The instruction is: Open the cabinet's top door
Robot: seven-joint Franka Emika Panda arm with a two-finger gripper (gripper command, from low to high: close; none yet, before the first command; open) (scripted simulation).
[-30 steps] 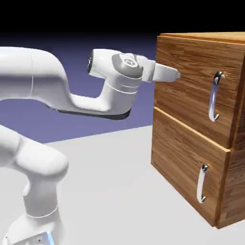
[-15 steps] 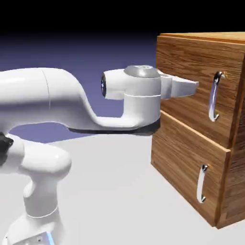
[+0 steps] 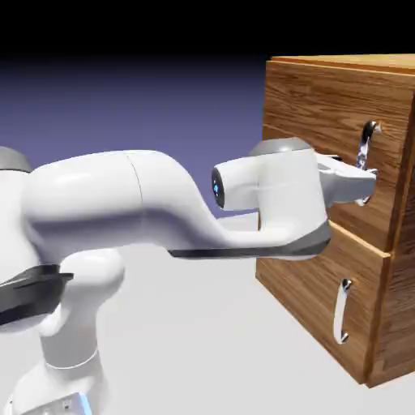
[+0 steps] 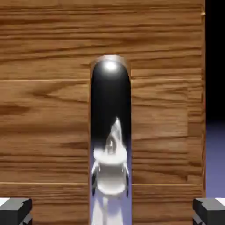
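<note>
The cabinet of brown wood grain stands at the right of the exterior view. Its top door is flush with the front and carries a long curved silver handle. My gripper is at the lower part of that handle. In the hand view the handle runs up the middle of the top door, large and close. My gripper is open, its grey fingertips far out on either side of the bar and not touching it.
Below the top door sits the lower panel with its shorter silver handle. The white arm stretches across from the left above the grey table. A thin seam crosses the wood low in the hand view.
The arm has reached to the right and dropped lower. The gripper went from the cabinet's left edge to the top door's handle and stayed open.
</note>
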